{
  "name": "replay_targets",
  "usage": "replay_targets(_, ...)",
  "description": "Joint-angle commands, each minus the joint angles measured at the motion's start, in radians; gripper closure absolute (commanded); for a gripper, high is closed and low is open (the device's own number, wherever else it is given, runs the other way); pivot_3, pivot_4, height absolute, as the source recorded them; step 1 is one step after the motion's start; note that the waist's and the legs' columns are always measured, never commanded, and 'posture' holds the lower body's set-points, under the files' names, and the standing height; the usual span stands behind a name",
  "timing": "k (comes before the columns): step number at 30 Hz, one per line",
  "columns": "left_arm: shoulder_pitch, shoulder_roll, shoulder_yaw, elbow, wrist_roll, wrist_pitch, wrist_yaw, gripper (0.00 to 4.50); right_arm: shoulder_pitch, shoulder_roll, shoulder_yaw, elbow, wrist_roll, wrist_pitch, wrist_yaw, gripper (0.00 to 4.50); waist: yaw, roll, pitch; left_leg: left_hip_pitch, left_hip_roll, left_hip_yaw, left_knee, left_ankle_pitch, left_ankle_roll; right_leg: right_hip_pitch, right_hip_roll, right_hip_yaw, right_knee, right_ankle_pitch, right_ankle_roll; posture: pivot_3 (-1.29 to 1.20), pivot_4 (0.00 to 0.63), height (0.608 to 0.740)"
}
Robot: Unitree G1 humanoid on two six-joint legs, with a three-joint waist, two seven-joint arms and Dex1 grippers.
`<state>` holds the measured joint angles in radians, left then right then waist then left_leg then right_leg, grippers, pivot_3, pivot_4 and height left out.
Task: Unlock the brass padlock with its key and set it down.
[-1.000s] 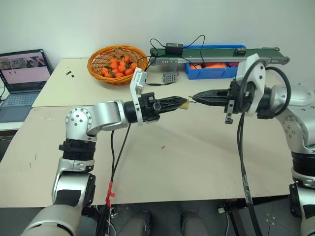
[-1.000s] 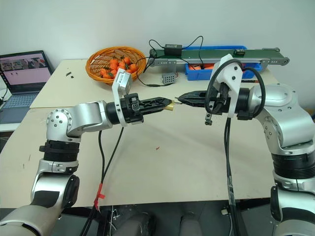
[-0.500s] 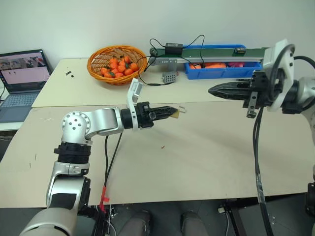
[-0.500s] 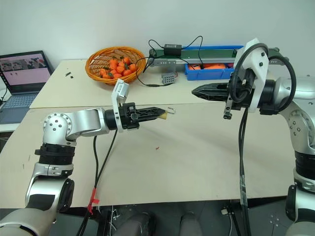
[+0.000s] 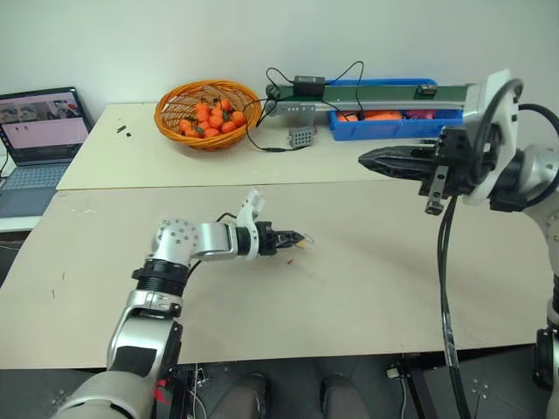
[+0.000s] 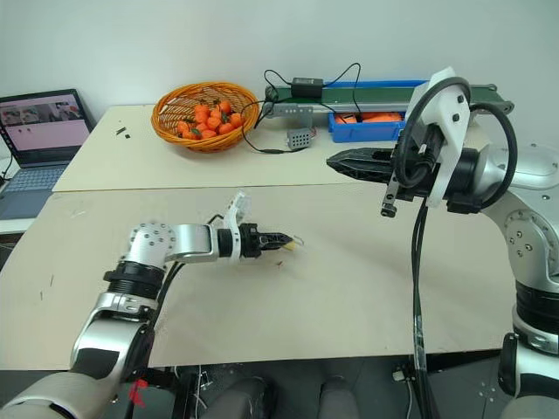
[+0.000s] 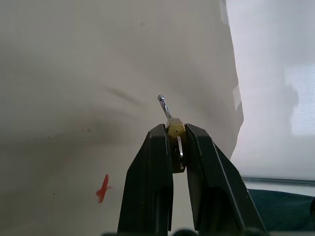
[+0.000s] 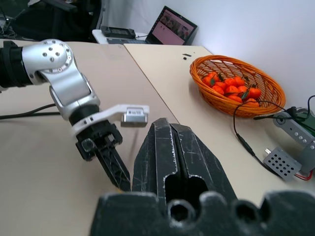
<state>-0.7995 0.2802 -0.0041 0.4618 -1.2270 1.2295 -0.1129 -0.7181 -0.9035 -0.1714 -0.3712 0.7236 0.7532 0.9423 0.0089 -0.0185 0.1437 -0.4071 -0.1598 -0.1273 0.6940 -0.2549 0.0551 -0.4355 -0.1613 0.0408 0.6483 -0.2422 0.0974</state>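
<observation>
From the head views, the left gripper (image 5: 301, 237) is low over the table (image 5: 367, 279), clenched on the brass padlock (image 6: 288, 246) at its tips, while the right gripper (image 5: 365, 160) hangs high and well apart, up and to the right of it, clamped shut; whether the key sits in it I cannot tell. The left wrist view shows the padlock pinched between the fingertips (image 7: 160, 135), its shackle (image 7: 163, 105) sprung open and pointing out beyond them along the gripper's line. In the right wrist view the left gripper lies ahead and below; setting down falls to the left arm, the table just beneath its tips.
</observation>
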Motion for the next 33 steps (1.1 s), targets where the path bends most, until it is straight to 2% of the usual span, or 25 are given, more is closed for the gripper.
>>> replay_targets(1,-0.016,-0.024,0.027,0.015,0.071,0.004,-0.056,4.50,0.001,-0.016,-0.050,-0.048,0.032,0.008,-0.020,4.47,-0.001,0.000,0.000,0.000,0.000,0.000,0.000,0.000,0.000,0.000,0.000,0.000,0.000,0.000,0.000,0.00,0.150,0.740)
replay_targets(7,-0.007,-0.069,0.041,0.036,0.187,0.006,-0.104,4.50,0.025,-0.026,-0.071,-0.065,0.047,0.006,-0.034,4.47,0.000,0.000,0.000,0.000,0.000,0.000,0.000,0.000,0.001,0.000,0.000,0.000,0.000,0.000,0.000,0.00,0.150,0.740)
replay_targets(9,0.001,-0.071,0.048,0.033,0.213,0.025,-0.113,3.50,0.024,-0.028,-0.068,-0.061,0.048,0.002,-0.036,4.50,0.000,0.000,0.000,0.000,0.000,0.001,0.000,-0.001,0.001,0.000,0.000,0.000,0.000,0.000,0.000,0.00,0.150,0.740)
replay_targets(10,0.007,-0.066,0.047,0.025,0.228,0.035,-0.120,3.27,0.022,-0.028,-0.066,-0.056,0.046,-0.002,-0.034,4.50,0.000,0.000,0.000,0.000,0.000,0.001,0.000,-0.001,0.001,0.000,0.000,0.000,0.000,0.000,0.000,0.00,0.150,0.740)
replay_targets(14,0.024,-0.039,0.067,-0.011,0.261,0.083,-0.146,1.71,0.021,-0.026,-0.051,-0.037,0.031,-0.016,-0.024,4.50,-0.002,0.000,0.000,0.001,0.000,0.001,0.000,-0.001,0.001,0.000,0.000,0.000,0.000,0.000,0.001,0.00,0.150,0.740)
replay_targets(16,0.029,-0.001,0.070,-0.044,0.272,0.116,-0.173,1.05,0.021,-0.027,-0.042,-0.031,0.021,-0.024,-0.016,4.50,-0.006,0.000,0.000,0.001,0.001,0.001,0.000,-0.001,0.001,0.001,0.000,0.000,0.000,0.000,0.001,0.00,0.150,0.740)
replay_targets(17,0.029,0.024,0.080,-0.057,0.278,0.129,-0.180,0.56,0.020,-0.026,-0.040,-0.026,0.018,-0.027,-0.013,4.50,-0.009,0.000,0.000,0.001,0.001,0.001,0.000,-0.001,0.001,0.001,0.000,0.000,0.000,0.000,0.001,0.00,0.150,0.740)
replay_targets(19,0.025,0.093,0.098,-0.080,0.291,0.150,-0.204,0.03,0.013,-0.023,-0.035,-0.015,0.013,-0.035,-0.005,4.50,-0.016,0.000,0.000,0.002,0.001,0.002,0.000,-0.001,0.001,0.001,0.000,0.001,0.001,0.000,0.001,0.00,0.150,0.740)
replay_targets(25,0.005,0.240,0.059,-0.158,0.369,0.097,-0.337,0.03,0.002,-0.008,-0.019,-0.012,0.007,-0.043,-0.002,4.50,-0.023,0.000,0.000,0.003,0.002,0.002,0.000,-0.001,0.001,0.001,0.001,0.001,0.001,0.000,0.001,0.00,0.150,0.740)
replay_targets(30,0.011,0.351,-0.046,-0.380,0.443,-0.149,-0.663,0.03,0.027,-0.029,-0.022,-0.015,-0.004,-0.041,0.001,4.50,-0.013,-0.001,0.001,-0.001,0.001,0.002,0.000,-0.001,0.001,-0.002,0.000,0.001,-0.001,0.001,0.001,0.00,0.150,0.740)
replay_targets(33,0.012,0.393,-0.102,-0.469,0.532,-0.301,-0.768,0.03,0.104,-0.091,0.009,-0.025,-0.061,-0.054,0.045,4.50,-0.005,-0.001,0.001,-0.002,0.001,0.002,0.000,-0.001,0.002,-0.002,0.000,0.000,-0.002,0.001,0.000,0.00,0.150,0.740)
